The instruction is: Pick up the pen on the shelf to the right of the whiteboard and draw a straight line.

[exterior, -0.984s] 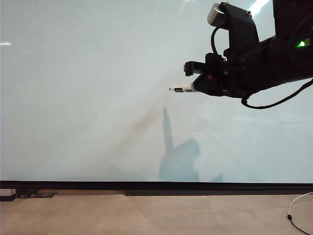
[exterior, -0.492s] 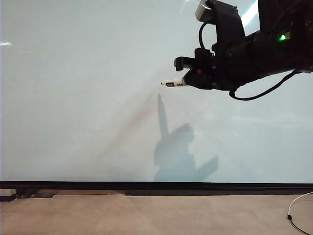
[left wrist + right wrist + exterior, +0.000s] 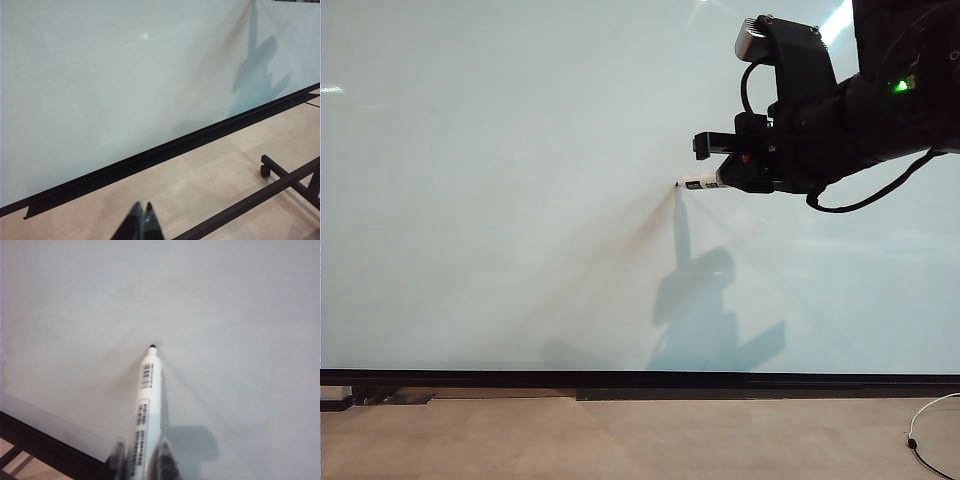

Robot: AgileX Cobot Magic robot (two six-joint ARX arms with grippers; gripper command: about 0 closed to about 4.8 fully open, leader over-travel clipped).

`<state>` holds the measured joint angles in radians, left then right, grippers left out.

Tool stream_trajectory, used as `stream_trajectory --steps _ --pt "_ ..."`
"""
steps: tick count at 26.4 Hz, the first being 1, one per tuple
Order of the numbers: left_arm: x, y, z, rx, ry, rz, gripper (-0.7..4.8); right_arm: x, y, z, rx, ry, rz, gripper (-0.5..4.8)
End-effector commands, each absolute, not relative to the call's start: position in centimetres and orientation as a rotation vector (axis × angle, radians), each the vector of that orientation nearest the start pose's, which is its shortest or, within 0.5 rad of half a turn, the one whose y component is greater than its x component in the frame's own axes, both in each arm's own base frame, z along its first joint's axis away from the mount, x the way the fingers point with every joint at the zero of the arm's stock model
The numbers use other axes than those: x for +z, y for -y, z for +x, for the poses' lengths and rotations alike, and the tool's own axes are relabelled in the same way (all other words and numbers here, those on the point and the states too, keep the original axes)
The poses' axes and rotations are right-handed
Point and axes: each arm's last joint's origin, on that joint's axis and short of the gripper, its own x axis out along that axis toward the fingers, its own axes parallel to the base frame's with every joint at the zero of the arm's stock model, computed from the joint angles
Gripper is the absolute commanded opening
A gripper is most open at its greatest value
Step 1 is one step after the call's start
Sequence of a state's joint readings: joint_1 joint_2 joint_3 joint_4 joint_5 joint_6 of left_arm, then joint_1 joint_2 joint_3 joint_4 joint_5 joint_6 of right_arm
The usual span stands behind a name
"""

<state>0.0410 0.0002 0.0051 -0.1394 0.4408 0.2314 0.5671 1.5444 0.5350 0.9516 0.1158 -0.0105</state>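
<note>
Pen in right gripper, tip at whiteboard

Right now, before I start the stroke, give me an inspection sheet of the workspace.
Surface: whiteboard glossy, no marker line seen on it.
Job's things: pen uncapped, dark tip at or just off the board; contact cannot be told.
Clutter: nothing seen.
Grippers: right gripper shut on the pen, upper right of the board; left gripper shut, low over the floor, holding nothing.
Cables: black cable looped under the right arm; white cable on the floor, far right.
Surroundings: tan floor, black wheeled stand frame.
</note>
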Motion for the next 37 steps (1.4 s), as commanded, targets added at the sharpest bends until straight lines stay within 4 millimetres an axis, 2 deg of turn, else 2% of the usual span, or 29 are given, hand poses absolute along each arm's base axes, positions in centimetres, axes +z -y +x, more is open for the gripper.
stream_trajectory --steps 1,11,17,30,37 --pt "15.2 0.9 9.4 -0.426 -0.089 0.190 -0.05 18.9 -15.2 24.9 0.421 -0.035 -0.034 -0.05" --pt "15.2 0.9 9.4 -0.426 -0.089 0.190 -0.05 18.9 -15.0 24.9 0.366 -0.034 -0.070 -0.05" --pt "15.2 0.9 9.4 -0.426 -0.089 0.191 -0.05 19.7 -14.7 24.6 0.327 -0.012 -0.097 -0.05" --pt "15.2 0.9 9.4 -0.426 -0.089 0.190 -0.05 19.5 -14.2 24.6 0.263 -0.042 -0.110 -0.05" --pt "15.2 0.9 9.4 -0.435 -0.088 0.190 -0.05 19.5 -12.9 23.1 0.222 -0.043 -0.130 -0.05"
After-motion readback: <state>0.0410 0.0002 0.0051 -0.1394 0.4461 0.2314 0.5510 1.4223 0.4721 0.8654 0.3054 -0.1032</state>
